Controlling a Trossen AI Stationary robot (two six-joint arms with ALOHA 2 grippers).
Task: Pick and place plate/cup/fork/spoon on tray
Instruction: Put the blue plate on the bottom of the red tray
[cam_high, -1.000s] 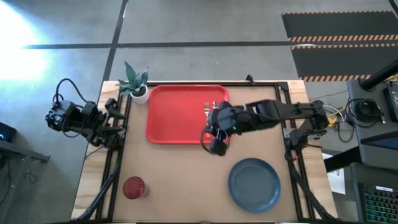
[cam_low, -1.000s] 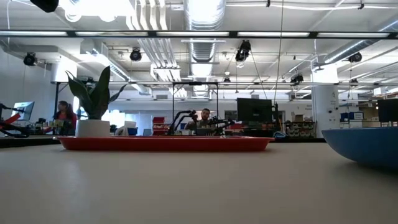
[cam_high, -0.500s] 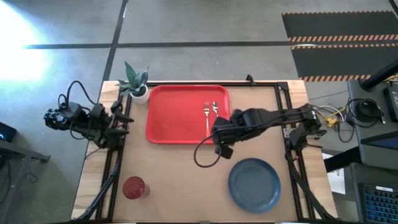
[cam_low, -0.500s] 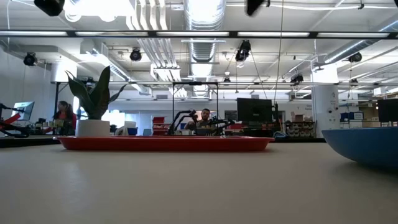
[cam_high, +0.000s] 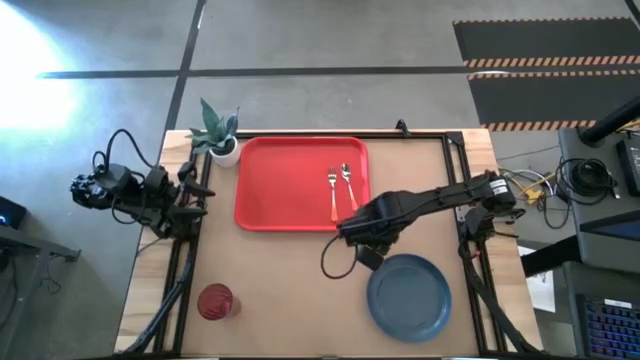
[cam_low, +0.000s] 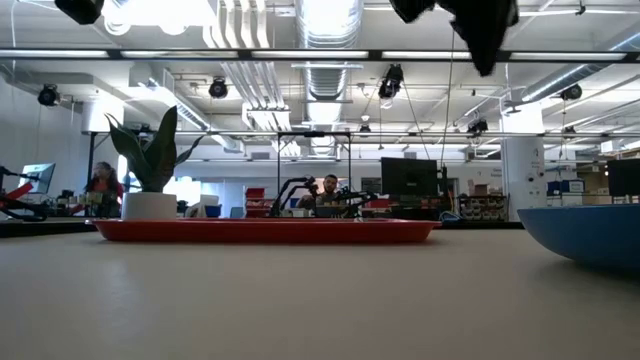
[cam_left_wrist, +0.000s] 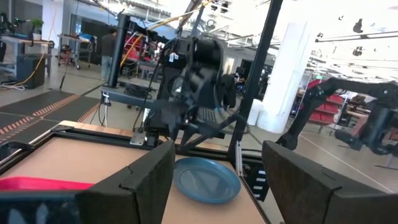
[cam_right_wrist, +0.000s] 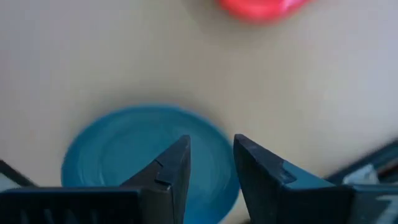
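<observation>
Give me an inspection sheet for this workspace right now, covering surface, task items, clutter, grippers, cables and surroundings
Surface: tan table, dark frame rails along its edges.
Task items: tray holds fork and spoon side by side; plate and cup on the table, off the tray.
Clutter: potted plant at the tray's far left corner.
Grippers: right gripper between tray and plate, fingers apart, empty; left gripper parked at the table's left edge, open.
Cables: black cable looping from the right arm; more beside the left arm.
Surroundings: people at distant workstations.
</observation>
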